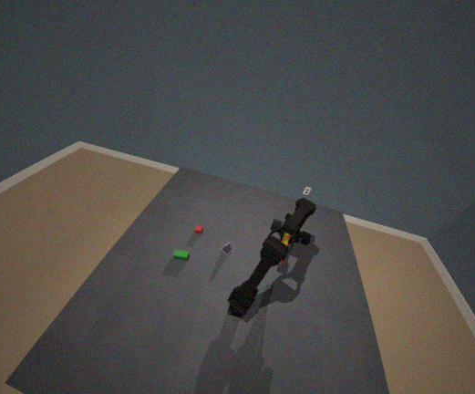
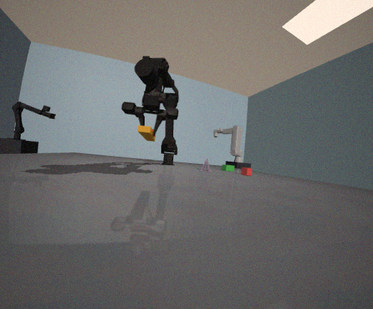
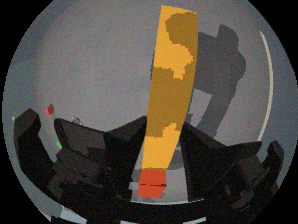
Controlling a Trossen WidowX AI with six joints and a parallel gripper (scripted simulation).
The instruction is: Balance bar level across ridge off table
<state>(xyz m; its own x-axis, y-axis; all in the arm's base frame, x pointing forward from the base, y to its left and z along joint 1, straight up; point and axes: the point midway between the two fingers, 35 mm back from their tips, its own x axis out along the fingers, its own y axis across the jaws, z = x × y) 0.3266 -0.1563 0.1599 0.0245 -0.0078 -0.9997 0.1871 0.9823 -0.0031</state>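
The orange bar (image 2: 146, 132) hangs in the air above the grey table (image 2: 195, 222), clamped between the partly closed jaws of the gripper (image 2: 148, 125). The small ridge (image 2: 205, 165) stands well apart, beside a green block (image 2: 228, 167) and a red block (image 2: 246, 172).

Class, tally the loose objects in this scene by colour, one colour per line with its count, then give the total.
Orange-yellow: 1, the bar held in the gripper
Green: 1, a block
Red: 1, a cube
Purple: 1, the ridge
Total: 4
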